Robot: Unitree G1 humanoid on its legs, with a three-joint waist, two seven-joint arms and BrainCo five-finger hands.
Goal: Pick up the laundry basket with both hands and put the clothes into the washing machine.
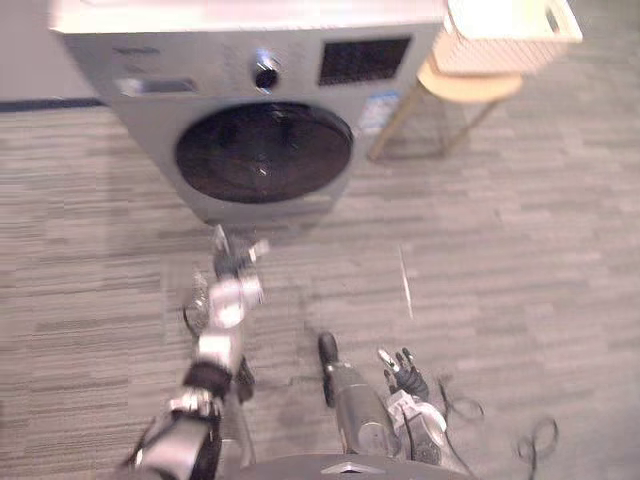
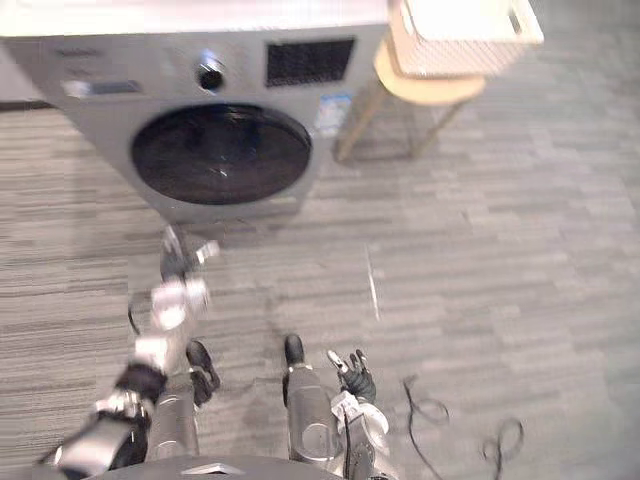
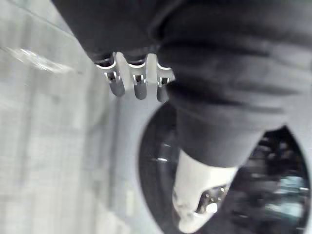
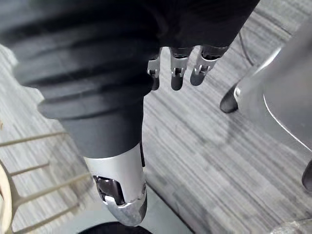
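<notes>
The white laundry basket (image 1: 500, 40) stands on a round wooden stool (image 1: 470, 88) at the far right, beside the grey washing machine (image 1: 250, 70). What lies inside the basket is too pale to make out. The machine's round dark door (image 1: 263, 152) is closed. My left hand (image 1: 235, 268) is raised in front of the machine, below the door, open and holding nothing. In the left wrist view its fingers (image 3: 139, 83) point toward the door glass (image 3: 156, 161). My right hand (image 1: 405, 378) hangs low near my body, open and empty, far from the basket.
Grey striped carpet (image 1: 520, 250) covers the floor between me and the machine. A thin pale strip (image 1: 405, 283) lies on it right of centre. The stool's slanted legs (image 1: 395, 125) stand close to the machine's right side.
</notes>
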